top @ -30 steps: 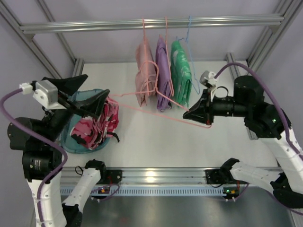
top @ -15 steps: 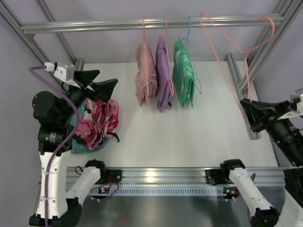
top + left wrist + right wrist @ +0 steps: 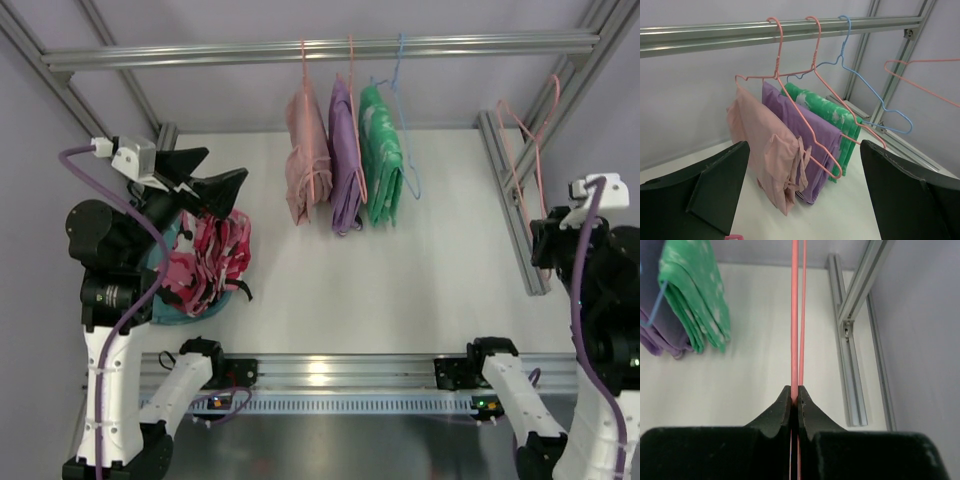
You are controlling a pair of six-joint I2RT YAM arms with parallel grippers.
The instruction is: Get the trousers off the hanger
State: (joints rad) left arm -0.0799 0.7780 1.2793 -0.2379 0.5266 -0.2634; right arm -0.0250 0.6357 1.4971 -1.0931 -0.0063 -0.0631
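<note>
My right claw [image 3: 794, 394] is pinched tight on the hanger [image 3: 794, 315], which is bare wire with nothing on it. Its long axis runs straight out from my fingertips toward the back. From above it shows nearly edge-on, beside the right frame post [image 3: 510, 200]. The trousers [image 3: 210, 258] lie crumpled in a teal tub [image 3: 143, 303] at the far left, well apart from the hanger. My left claw [image 3: 224, 166] hangs above them, jaws spread wide, gripping nothing.
</note>
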